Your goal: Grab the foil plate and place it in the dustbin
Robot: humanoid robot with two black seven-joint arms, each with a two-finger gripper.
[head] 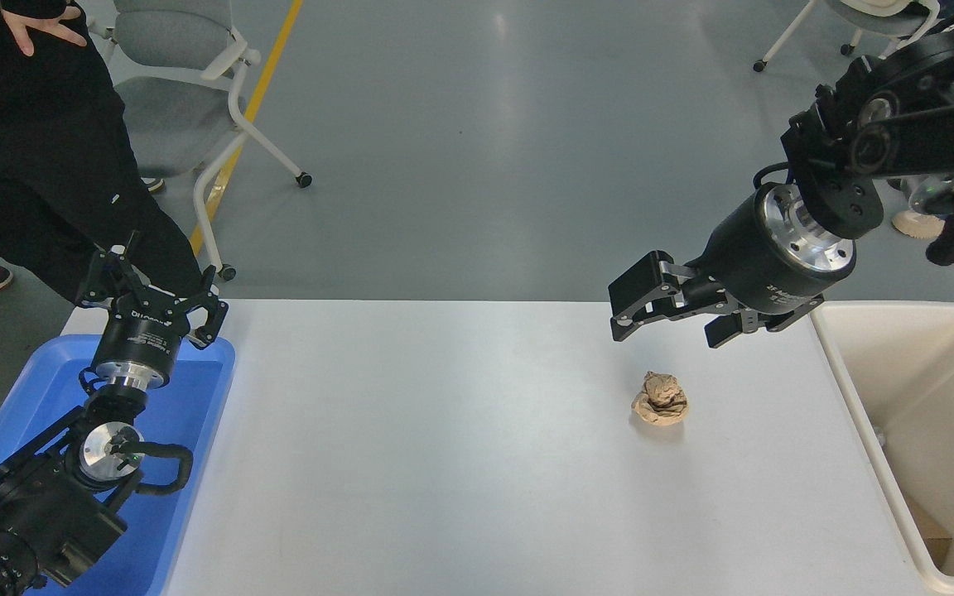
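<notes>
The foil plate is out of view; nothing silver lies on the white table. The cream dustbin stands at the table's right end, its deep inside partly visible with a brown scrap at the bottom. My right gripper hangs open above the table's far edge, just left of the dustbin, with nothing between its fingers. My left gripper is parked open over the far end of the blue bin at the lower left.
A small crumpled brown paper wad lies on the table below the right gripper. A blue bin sits at the table's left end. A person in black stands at the far left beside a grey chair.
</notes>
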